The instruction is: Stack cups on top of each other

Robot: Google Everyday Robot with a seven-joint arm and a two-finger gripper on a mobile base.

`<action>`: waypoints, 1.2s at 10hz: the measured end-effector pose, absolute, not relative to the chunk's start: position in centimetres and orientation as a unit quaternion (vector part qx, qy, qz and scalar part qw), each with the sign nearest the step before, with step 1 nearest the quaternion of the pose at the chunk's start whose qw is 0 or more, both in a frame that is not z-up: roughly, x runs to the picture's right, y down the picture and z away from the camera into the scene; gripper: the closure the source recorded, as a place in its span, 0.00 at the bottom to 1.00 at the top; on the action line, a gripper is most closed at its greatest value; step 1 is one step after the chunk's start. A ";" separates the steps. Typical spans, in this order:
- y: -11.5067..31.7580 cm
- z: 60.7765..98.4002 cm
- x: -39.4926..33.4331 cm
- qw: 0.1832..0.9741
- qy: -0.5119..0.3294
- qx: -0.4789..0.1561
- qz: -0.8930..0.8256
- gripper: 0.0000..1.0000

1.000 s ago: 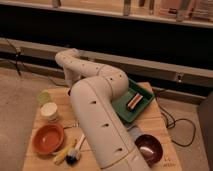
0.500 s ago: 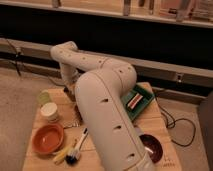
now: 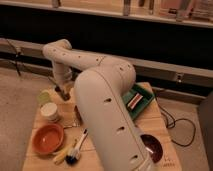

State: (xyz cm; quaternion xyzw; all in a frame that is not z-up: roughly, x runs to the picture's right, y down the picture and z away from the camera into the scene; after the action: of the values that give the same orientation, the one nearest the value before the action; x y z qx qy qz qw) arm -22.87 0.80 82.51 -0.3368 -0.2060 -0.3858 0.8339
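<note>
Cups, two, small, for stacking: pale yellow-green cup (image 3: 44,96) and cream cup (image 3: 50,111), both at the counter corner farthest from the green tray (image 3: 137,98). Entries follow by size.

1. Arm (image 3: 105,115). White and bulky, it crosses the middle of the counter and hides much of it. Judged risk: any swing of the elbow could sweep things it screens.

2. Counter (image 3: 152,122). Wooden, small and crowded. The cups sit near its edge, so a sideways nudge could send one off.

3. Orange bowl (image 3: 48,138). Near the cream cup, on the onlooker's side. A cup carried low could clip its rim. The maroon bowl (image 3: 152,147) and the tray are well apart from the cups and pose little hazard.

4. Brush (image 3: 75,152). Lies beside the orange bowl, clear of the likely path.

5. Cups, again. Each stands upright with its long axis vertical, the two close beside each other. Whether they touch cannot be told, nor whether each mouth faces up. If one is inverted, nesting would likely fail. Both are light and probably tip easily.

6. End effector (image 3: 63,93). Hangs low over the counter, just beside the yellow-green cup on the tray side. Whether it is open or closed cannot be told, and nothing is seen held. Judged risk: an off-centre approach would push the cup instead of gripping it, perhaps into its neighbour.
</note>
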 end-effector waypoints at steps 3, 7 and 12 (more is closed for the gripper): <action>-0.1 80.7 -25.5 0.827 -0.233 -0.310 -0.408 0.99; -0.1 79.5 -28.4 0.810 -0.281 -0.287 -0.427 0.99; 0.5 78.8 -31.9 0.786 -0.326 -0.270 -0.451 0.99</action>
State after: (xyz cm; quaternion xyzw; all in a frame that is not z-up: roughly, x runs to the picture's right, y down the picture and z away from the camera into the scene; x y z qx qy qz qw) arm -31.91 0.49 78.78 -0.2696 -0.3261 -0.4513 0.7857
